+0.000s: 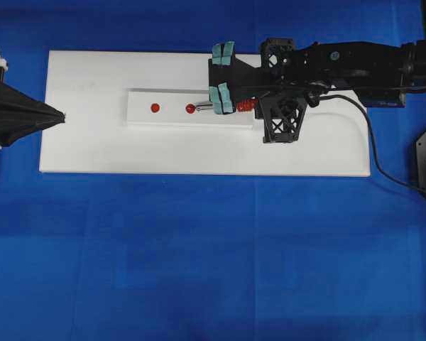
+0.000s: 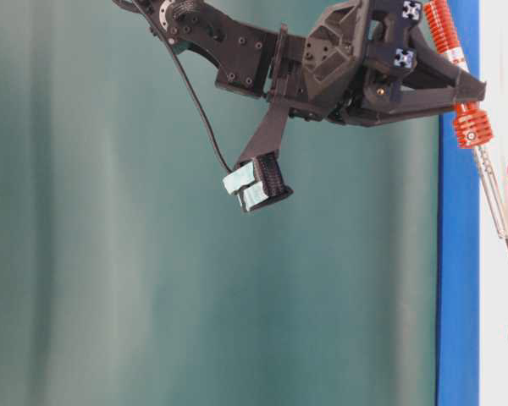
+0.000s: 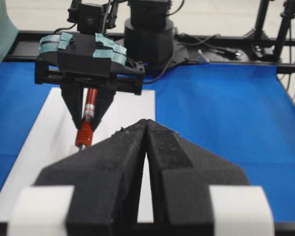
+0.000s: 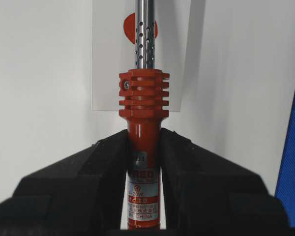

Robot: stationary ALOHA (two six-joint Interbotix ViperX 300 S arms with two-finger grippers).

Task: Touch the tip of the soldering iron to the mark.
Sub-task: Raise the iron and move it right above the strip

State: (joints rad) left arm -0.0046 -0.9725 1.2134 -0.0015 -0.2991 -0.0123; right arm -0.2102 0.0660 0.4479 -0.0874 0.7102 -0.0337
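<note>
Overhead view, from left to right: the left gripper [image 1: 60, 115] rests at the left edge of the white board [image 1: 128, 153], its jaws pressed together on nothing and its tip pointing right. On the board lies a smaller white strip [image 1: 174, 117] with three red marks. The left mark [image 1: 155, 108] lies bare. At the middle mark [image 1: 190, 109] sits the tip of the soldering iron [image 1: 231, 107], its silver shaft running rightward to the red-orange handle. The right gripper [image 1: 250, 105] is clamped on that handle; the right wrist view shows both black jaws squeezing the handle just behind the ribbed collar, with the perforated shaft passing over the right red mark. A black cord [image 1: 373, 145] trails off to the right across the blue cloth [image 1: 199, 249].
</note>
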